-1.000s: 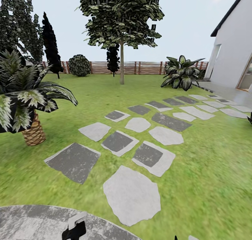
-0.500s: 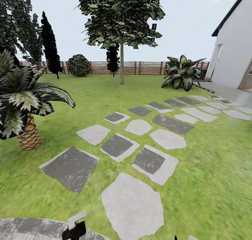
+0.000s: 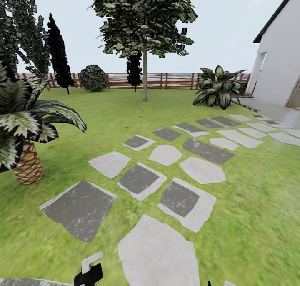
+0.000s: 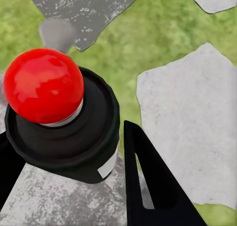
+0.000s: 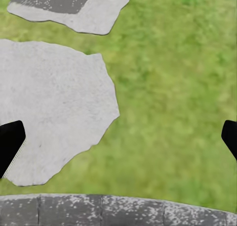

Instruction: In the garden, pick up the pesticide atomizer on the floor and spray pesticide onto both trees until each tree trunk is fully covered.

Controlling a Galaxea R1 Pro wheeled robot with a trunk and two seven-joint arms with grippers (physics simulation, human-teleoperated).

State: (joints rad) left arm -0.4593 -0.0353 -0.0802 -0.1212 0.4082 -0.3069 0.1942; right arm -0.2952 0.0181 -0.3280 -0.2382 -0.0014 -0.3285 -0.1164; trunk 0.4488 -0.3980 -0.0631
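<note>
Right pincer [image 5: 118,142] is held wide open and empty over grass. The left pincer [image 4: 69,142] straddles a red-domed black cylinder [image 4: 44,85], possibly without gripping it. Pale flat stepping stones [image 3: 158,252] lie before the leafy grey-trunked tree [image 3: 145,79] by the slatted brown fence [image 3: 175,81]. The pesticide atomizer's place cannot be told. It is judged light and rigid, best taken by its stem; its fill is unknown.

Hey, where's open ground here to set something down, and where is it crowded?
Open grass lies between the stepping stones and the palm, and right of the stones toward the house. It is crowded along the fence.
</note>
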